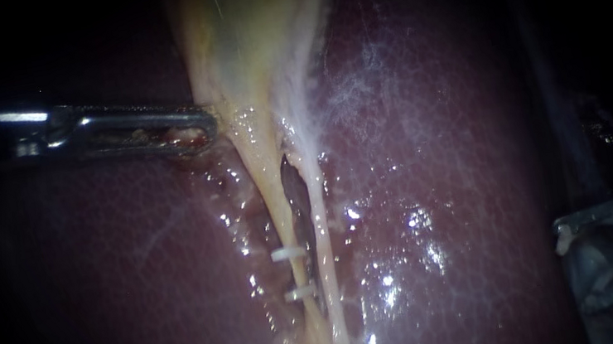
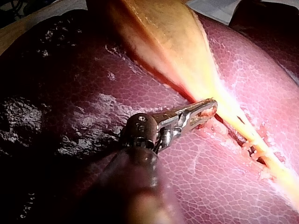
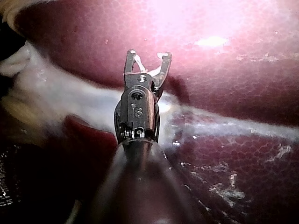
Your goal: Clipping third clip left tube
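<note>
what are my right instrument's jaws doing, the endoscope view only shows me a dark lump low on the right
Observer: In the right wrist view the right instrument has its jaws open, with a clear gap between them.
Operator: anything in them
Observer: Some whitish material lines the inside of both tips. It may be a clip, but I cannot tell.
Operator: is my left one really holding
Observer: Yes. In the left wrist view the left instrument has its jaws shut on tissue at the narrow end of the gallbladder, and both jaws touch it.
</note>
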